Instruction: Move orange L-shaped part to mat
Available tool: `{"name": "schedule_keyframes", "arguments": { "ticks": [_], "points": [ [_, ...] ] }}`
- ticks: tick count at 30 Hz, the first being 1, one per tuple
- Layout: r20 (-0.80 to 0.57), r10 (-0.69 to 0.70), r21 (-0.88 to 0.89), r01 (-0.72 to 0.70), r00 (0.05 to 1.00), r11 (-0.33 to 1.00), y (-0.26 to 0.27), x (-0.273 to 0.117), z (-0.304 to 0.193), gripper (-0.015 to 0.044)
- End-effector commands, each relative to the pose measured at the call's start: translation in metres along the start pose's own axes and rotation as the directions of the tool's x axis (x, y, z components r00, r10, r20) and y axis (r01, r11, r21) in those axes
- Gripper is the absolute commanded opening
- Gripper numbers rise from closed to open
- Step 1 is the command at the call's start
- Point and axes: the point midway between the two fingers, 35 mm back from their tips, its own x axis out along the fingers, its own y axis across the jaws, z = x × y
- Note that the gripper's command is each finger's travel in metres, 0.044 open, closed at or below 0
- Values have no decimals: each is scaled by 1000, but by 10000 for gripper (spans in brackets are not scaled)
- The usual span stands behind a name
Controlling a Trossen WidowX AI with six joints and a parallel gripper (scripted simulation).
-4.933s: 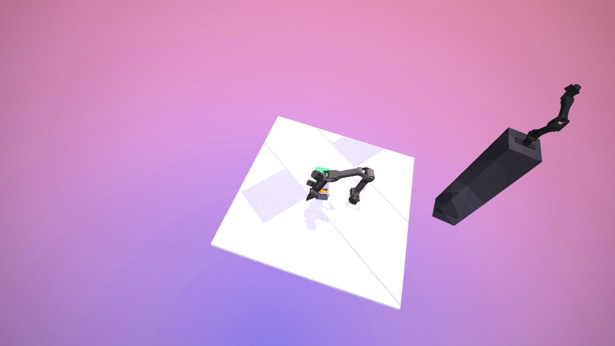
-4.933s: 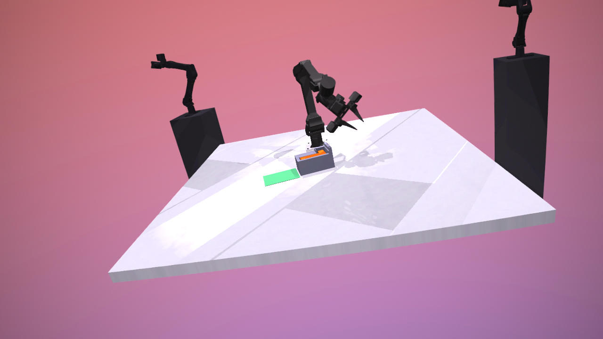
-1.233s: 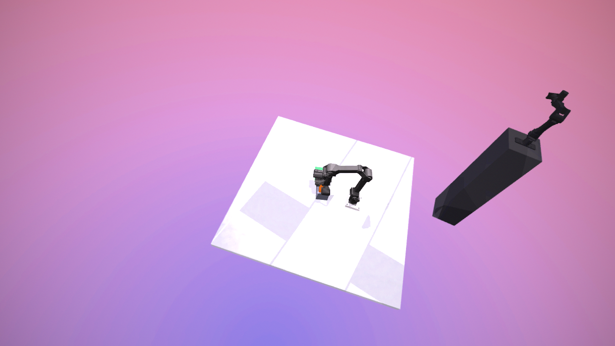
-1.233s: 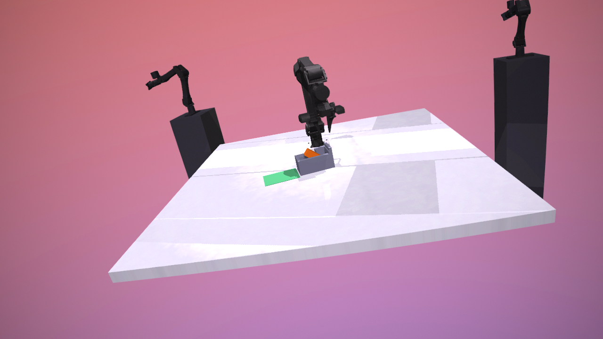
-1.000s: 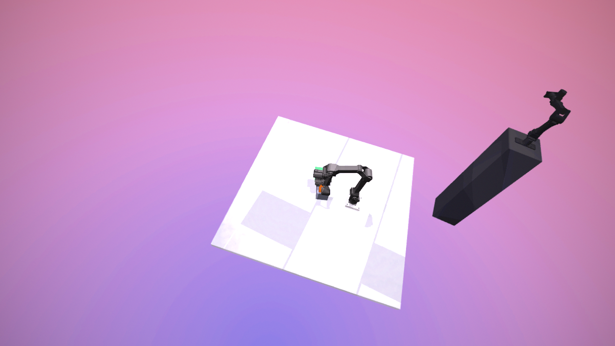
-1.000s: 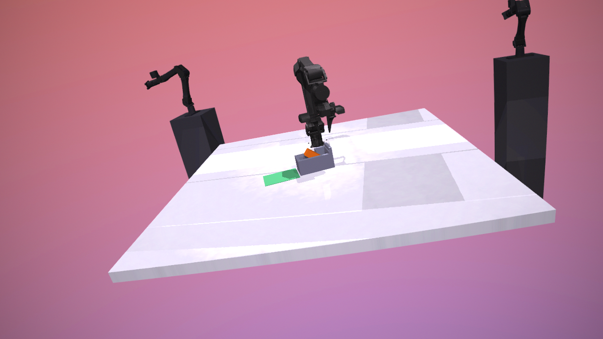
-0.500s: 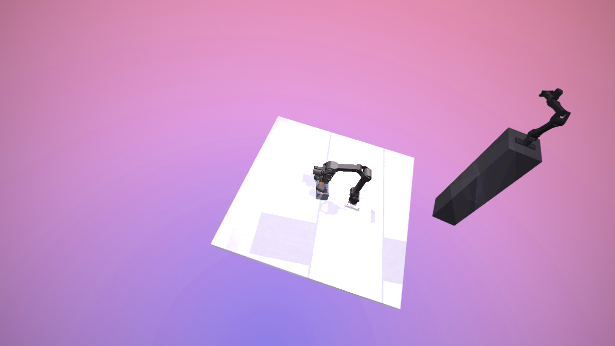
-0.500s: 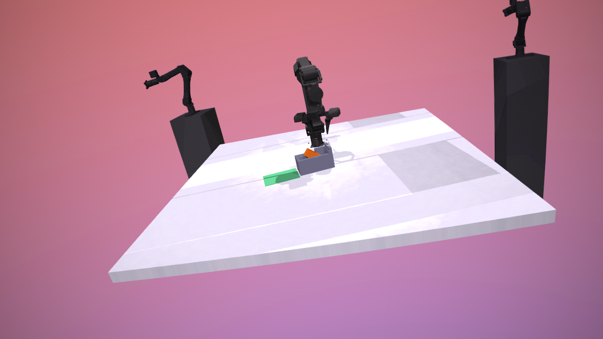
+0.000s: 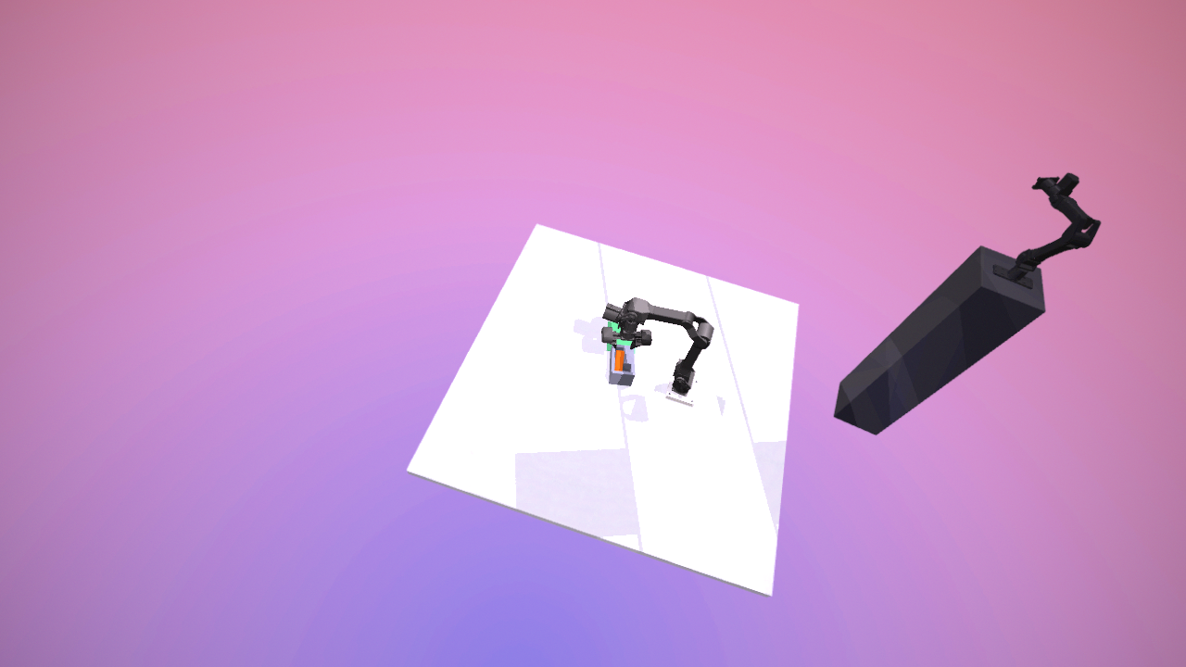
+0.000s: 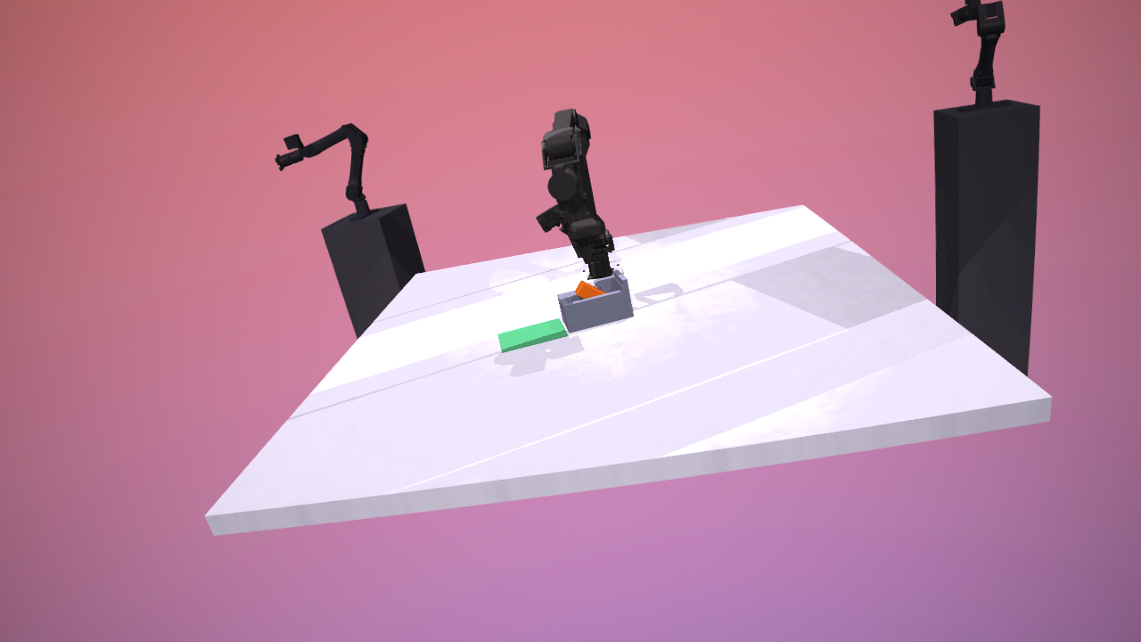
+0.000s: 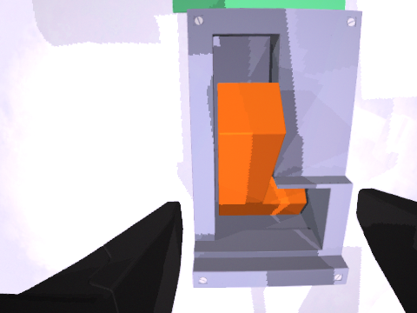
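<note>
The orange part (image 9: 619,358) (image 10: 587,290) (image 11: 248,109) lies tilted in the pocket of the grey tray (image 9: 621,379) (image 10: 598,313) (image 11: 321,130). Its end nearer the green mat (image 9: 611,325) (image 10: 530,336) (image 11: 304,4) is raised; its L-shaped end is low in the pocket. My gripper (image 9: 624,343) (image 11: 270,209) is open and empty above the tray. In the wrist view its fingers stand wide, one on each side of the tray, level with the L-shaped end. In the exterior view the fingertips are hard to tell from the dark arm behind.
The mat lies flat beside the tray's far end in the wrist view. Tray walls rise around the L-shaped end. My arm's base (image 9: 681,383) stands beside the tray. Other arms on dark pillars (image 9: 937,357) (image 10: 989,215) (image 10: 371,255) stand beyond the table.
</note>
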Motion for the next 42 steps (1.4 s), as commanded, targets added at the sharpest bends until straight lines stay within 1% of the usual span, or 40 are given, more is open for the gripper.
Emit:
{"name": "schedule_keyframes", "arguments": {
  "ticks": [1, 8, 42],
  "points": [
    [0, -1, 59, 1, 1000, 998, 1, 2, 2, 280],
    [0, -1, 59, 1, 1000, 998, 1, 29, 2, 280],
    [0, -1, 59, 1, 1000, 998, 1, 78, 2, 280]
  ]
}}
